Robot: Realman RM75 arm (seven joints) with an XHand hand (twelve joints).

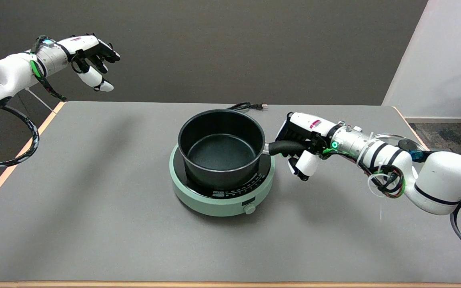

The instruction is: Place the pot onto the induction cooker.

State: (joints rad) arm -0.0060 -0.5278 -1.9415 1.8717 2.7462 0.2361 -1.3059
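A black pot [221, 150] stands upright on the dark top of the pale green induction cooker [222, 197] in the middle of the table. It is empty inside. Its black handle [284, 147] sticks out to the right past the cooker's rim. My right hand [300, 145] wraps around that handle from the right, fingers curled over it and the thumb hanging below.
The cooker's black power cord and plug [248, 106] lie behind the pot near the table's far edge. A glass lid [398, 142] lies on the grey table [94, 200] behind my right forearm. The idle left hand [92, 60] hangs in the air at upper left.
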